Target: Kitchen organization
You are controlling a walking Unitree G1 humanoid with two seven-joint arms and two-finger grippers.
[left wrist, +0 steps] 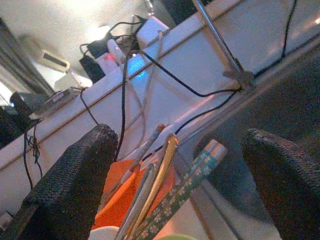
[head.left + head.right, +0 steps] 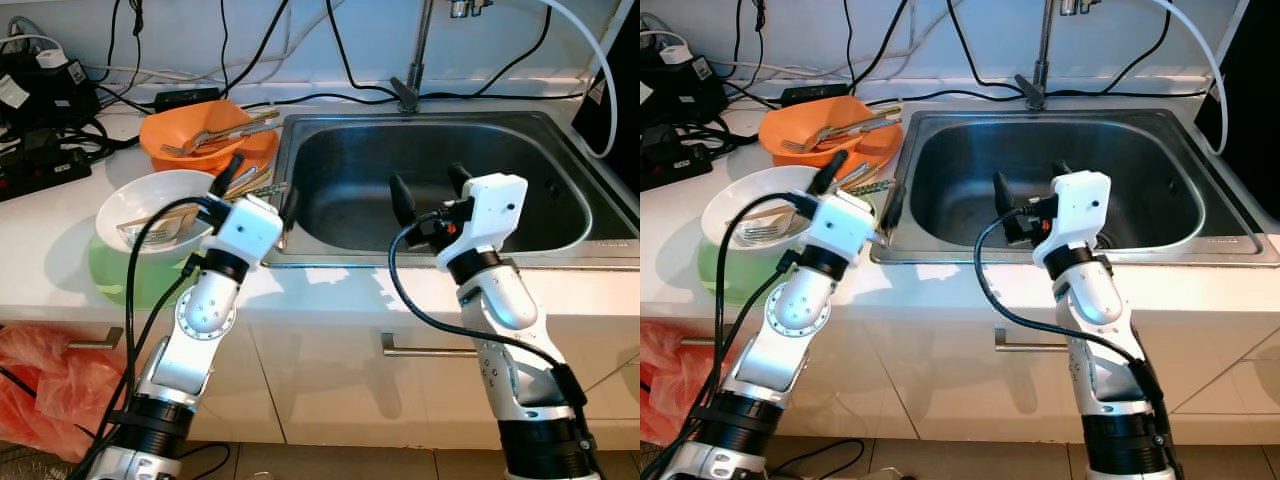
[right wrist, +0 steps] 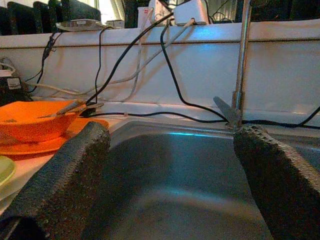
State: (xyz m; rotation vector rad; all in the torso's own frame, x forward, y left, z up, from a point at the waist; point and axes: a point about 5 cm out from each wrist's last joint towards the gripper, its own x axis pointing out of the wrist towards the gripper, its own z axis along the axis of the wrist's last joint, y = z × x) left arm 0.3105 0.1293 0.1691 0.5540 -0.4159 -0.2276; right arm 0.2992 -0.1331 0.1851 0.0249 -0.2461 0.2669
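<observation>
Left gripper [image 2: 258, 187] jaws spread wide, the utensils [image 1: 165, 185] lying between them, untouched. Right gripper [image 2: 430, 190] hangs released over the sink [image 2: 520, 150]

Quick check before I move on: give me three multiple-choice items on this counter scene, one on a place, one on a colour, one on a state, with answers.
1. Where is the right gripper?
A. Over the sink basin
B. Above the orange bowl
C. Down by the drawer handle

2. What colour is the bowl nearest the back wall?
A. White
B. Green
C. Orange

3. How do the left gripper fingers stand?
A. Open, gripping nothing
B. Shut on a fork
C. Shut on a plate

Answers: 1 A, its fingers hang over the sink. 2 C, orange, behind the white bowl. 3 A, the left wrist view shows the fingers spread, the utensils ungripped.
</observation>
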